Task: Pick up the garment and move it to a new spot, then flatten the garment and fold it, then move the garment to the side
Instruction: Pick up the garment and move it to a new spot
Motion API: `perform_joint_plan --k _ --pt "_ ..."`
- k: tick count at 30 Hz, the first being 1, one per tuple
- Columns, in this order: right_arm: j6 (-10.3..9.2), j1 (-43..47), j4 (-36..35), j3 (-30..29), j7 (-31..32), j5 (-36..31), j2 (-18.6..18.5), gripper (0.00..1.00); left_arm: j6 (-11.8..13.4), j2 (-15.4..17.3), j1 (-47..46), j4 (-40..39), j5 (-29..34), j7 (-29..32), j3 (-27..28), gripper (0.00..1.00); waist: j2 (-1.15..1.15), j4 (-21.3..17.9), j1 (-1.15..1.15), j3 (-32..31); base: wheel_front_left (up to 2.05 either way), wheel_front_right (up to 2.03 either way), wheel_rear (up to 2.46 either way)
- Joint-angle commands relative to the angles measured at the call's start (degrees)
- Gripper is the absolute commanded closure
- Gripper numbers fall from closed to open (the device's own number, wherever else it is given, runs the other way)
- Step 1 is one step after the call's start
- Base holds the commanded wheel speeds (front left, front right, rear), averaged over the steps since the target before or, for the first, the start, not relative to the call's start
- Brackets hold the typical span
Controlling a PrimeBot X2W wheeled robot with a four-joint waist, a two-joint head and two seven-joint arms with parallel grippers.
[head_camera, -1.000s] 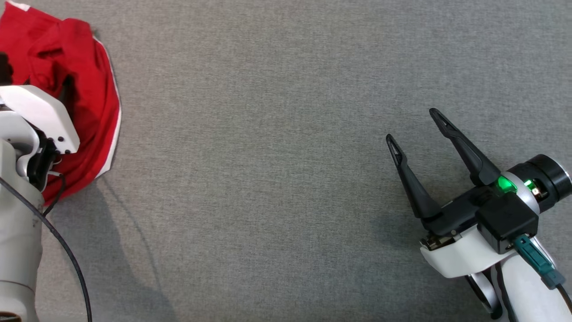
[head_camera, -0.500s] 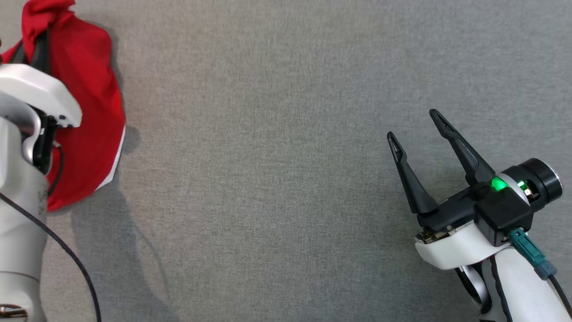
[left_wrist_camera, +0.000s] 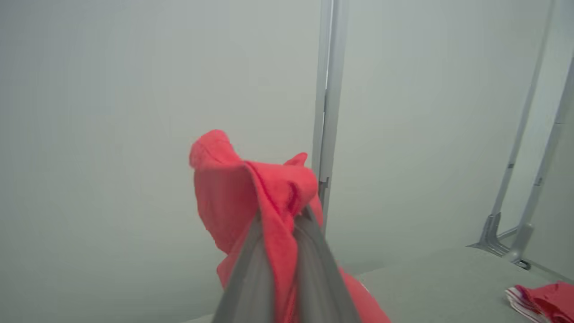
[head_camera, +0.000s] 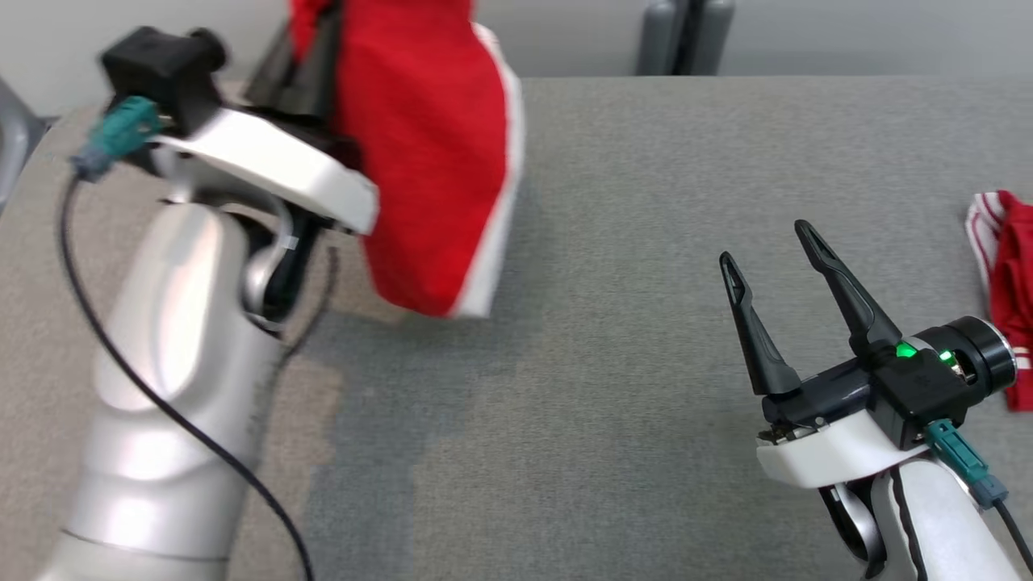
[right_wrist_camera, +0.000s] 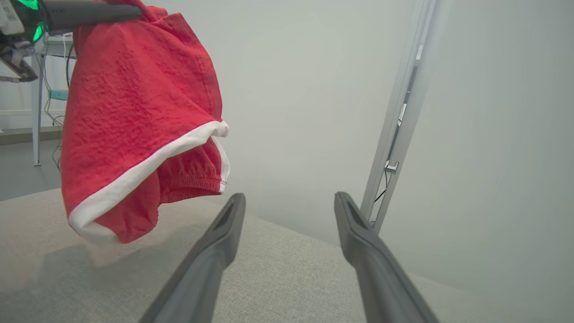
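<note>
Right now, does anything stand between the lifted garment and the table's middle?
Nothing visible does. The garment hangs from the shut left claw over bare table; the open right claw and another red cloth are far right.

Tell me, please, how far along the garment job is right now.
Done: the pickup; the left tool is shut on the red garment, which hangs clear of the table. In hand: the move to a new spot. Left: setting it down, flattening, folding and moving it aside; the right tool is open over the table.

The garment [head_camera: 420, 161] is red (white-trimmed), the table [head_camera: 629, 242] grey.
</note>
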Motion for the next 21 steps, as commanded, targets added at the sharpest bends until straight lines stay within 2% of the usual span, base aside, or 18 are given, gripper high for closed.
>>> perform_joint_plan --k 1,5,9,14,18,21 --pt "-0.05 0.47 0.01 -0.70 -0.52 -0.05 0.17 0.00 -0.17 -1.49 1.74 -3.54 -0.64 1.31 -1.77 1.00 0.00 -2.23 0.00 -1.52 0.00 0.00 0.00" --pt "-0.05 -0.63 -0.48 -2.29 -0.60 -0.17 1.00 0.00 0.40 -4.10 4.67 -11.24 -3.18 4.27 -6.69 1.00 0.00 -5.11 0.00 -0.96 0.00 0.00 0.00" --pt "-0.05 -1.39 -0.30 -3.39 -0.84 0.03 1.43 0.00 1.50 -4.78 5.82 -14.83 -5.25 4.92 -11.62 1.00 0.00 -7.73 0.00 -0.25 0.00 0.00 0.00" --pt "-0.05 -1.86 0.43 -4.78 -1.03 0.55 2.23 0.00 5.28 -4.90 5.36 -19.34 -12.87 0.24 -18.26 1.00 0.00 -11.49 0.00 0.25 0.00 0.00 0.00" --pt "-0.05 -1.63 0.17 -5.45 -1.09 0.69 2.67 0.00 7.94 -4.51 6.36 -15.56 -15.29 -3.32 -18.02 1.00 0.00 -12.30 0.00 0.35 0.00 0.00 0.00" --pt "-0.05 -0.48 -0.13 -6.00 -1.07 0.25 2.80 0.00 8.15 -1.27 8.40 -7.06 -14.62 -4.57 -16.90 1.00 0.00 -11.57 0.00 0.02 0.00 0.00 0.00"
